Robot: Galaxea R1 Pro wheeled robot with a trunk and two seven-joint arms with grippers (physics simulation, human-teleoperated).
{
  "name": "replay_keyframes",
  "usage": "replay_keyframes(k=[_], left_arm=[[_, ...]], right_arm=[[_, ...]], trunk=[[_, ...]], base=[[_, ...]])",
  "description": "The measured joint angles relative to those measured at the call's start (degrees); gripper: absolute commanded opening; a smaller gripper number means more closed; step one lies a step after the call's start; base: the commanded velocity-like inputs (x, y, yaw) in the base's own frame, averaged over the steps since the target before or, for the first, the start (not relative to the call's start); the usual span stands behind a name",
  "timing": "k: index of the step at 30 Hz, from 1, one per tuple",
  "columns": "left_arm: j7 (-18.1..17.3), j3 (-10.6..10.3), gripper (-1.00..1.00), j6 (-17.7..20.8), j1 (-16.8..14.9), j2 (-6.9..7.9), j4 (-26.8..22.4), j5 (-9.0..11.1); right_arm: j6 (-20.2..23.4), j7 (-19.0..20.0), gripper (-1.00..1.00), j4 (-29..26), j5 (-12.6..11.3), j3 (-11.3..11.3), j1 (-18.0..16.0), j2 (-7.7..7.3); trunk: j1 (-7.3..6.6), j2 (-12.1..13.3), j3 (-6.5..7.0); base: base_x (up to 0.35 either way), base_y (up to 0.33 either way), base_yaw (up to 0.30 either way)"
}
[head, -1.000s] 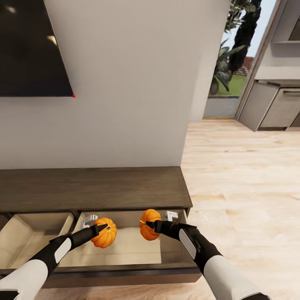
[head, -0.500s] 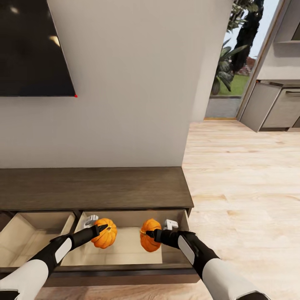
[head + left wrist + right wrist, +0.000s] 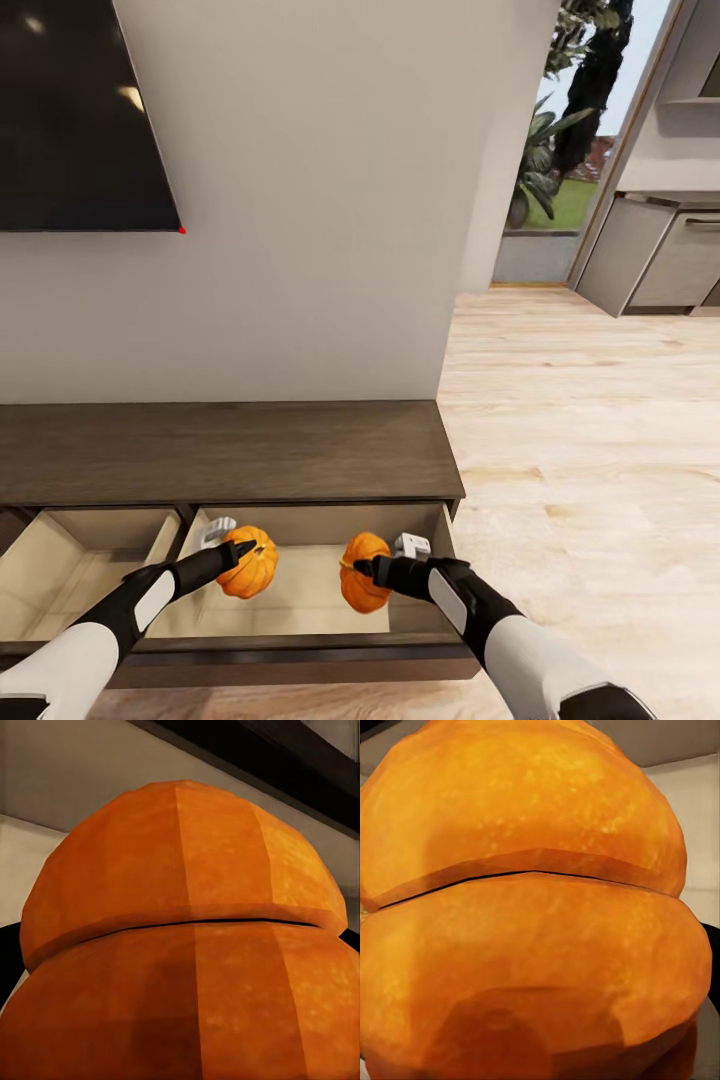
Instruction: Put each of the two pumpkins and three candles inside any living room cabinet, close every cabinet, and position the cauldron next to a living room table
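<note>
Two small orange pumpkins hang inside the open right drawer of the long dark brown cabinet [image 3: 220, 450]. My left gripper [image 3: 243, 552] is shut on the left pumpkin [image 3: 250, 563], and the same pumpkin [image 3: 187, 930] looms large in the left wrist view. My right gripper [image 3: 362, 570] is shut on the right pumpkin [image 3: 360, 585], which sits low over the pale drawer floor [image 3: 300, 600]; the right wrist view shows that pumpkin [image 3: 532, 907] up close. A second open drawer [image 3: 70, 570] lies to the left.
A large black screen [image 3: 70, 110] hangs on the pale wall above the cabinet. Light wood plank floor [image 3: 590, 450] spreads to the right, toward a doorway with plants and pale grey units [image 3: 660, 250].
My right gripper has lowered its pumpkin deeper into the drawer. The left gripper and its pumpkin have barely moved. The view shifted slightly a second ago.
</note>
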Motion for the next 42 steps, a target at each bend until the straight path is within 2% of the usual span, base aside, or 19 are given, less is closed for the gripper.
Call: replay_keyframes(k=[2, 8, 14, 17, 19, 22, 24, 29, 30, 32, 34, 35, 42], left_arm=[[-0.01, 0.03, -1.0, -0.09, 0.0, -0.06, -0.3, 0.03], [0.39, -0.01, -1.0, 0.21, 0.01, -0.36, -0.4, -0.04], [0.71, 0.18, -1.0, 0.28, 0.01, -0.53, 0.0, 0.12], [0.77, 0.26, -1.0, 0.28, 0.0, -0.53, -0.04, 0.21], [0.7, 0.35, -1.0, 0.24, -0.01, -0.54, -0.38, 0.37], [0.57, 0.33, -1.0, 0.2, 0.0, -0.52, -0.68, 0.33], [0.53, 0.52, -1.0, 0.18, -0.02, -0.47, -1.47, 0.46], [0.59, 0.5, -1.0, 0.15, -0.04, -0.6, -3.76, 0.37], [0.7, 0.44, -1.0, 0.24, -0.05, -1.02, -3.87, 0.5], [2.3, 0.43, -1.0, 0.13, -0.07, -1.88, -3.55, 0.16], [6.17, 0.4, -1.0, -0.23, -0.08, -2.87, -3.58, 0.28], [6.99, 0.42, -1.0, -0.4, -0.09, -3.21, -3.78, 0.39], [7.8, 0.32, -1.0, -0.27, -0.08, -3.52, -4.0, 0.29]], right_arm=[[0.03, -0.02, -1.0, -0.02, 0.01, -0.02, -0.12, -0.02], [0.15, -0.05, -1.0, 0.33, -0.13, -0.06, -1.32, 0.0], [0.22, -2.31, -1.0, 3.01, -0.12, -0.24, -4.46, 0.27], [0.26, -2.96, -1.0, 4.02, -1.79, -0.24, -5.53, 0.31], [0.19, -3.01, -1.0, 4.08, -3.86, -0.26, -5.73, 0.32], [-0.08, -3.04, -1.0, 4.06, -4.97, -0.19, -5.84, 0.32], [-2.48, -3.03, -1.0, 3.96, -5.21, -0.36, -5.82, 0.33], [-2.81, -3.0, -1.0, 3.82, -5.19, -0.08, -5.78, 0.19], [-2.74, -3.02, -1.0, 3.78, -5.24, 0.0, -5.77, 0.22], [-2.68, -3.04, -1.0, 3.76, -5.2, 0.03, -5.77, 0.22], [-2.62, -3.04, -1.0, 3.76, -5.2, 0.0, -5.77, 0.23], [-2.57, -3.04, -1.0, 3.76, -5.22, 0.02, -5.77, 0.23], [-2.4, -3.04, -1.0, 3.76, -5.34, 0.06, -5.77, 0.31]], trunk=[[0.0, 0.0, 0.0], [1.31, -2.39, -1.07], [2.63, -4.8, -2.15], [3.29, -6.0, -2.69], [3.29, -6.02, -2.69], [3.3, -6.02, -2.69], [3.29, -6.02, -2.69], [3.3, -6.02, -2.69], [3.3, -6.02, -2.69], [3.3, -6.02, -2.7], [3.3, -6.02, -2.7], [3.3, -6.02, -2.69], [3.3, -6.02, -3.17]], base=[[0.0, 0.0, 0.0], [0.0, 0.0, 0.0], [0.0, 0.0, 0.0], [0.0, 0.0, 0.0], [0.0, 0.0, 0.0], [0.0, 0.0, 0.0], [0.0, 0.0, 0.0], [0.0, 0.0, 0.0], [0.0, 0.0, 0.0], [0.0, 0.0, 0.0], [0.0, 0.0, 0.0], [0.0, 0.0, 0.0], [0.0, 0.0, 0.0]])
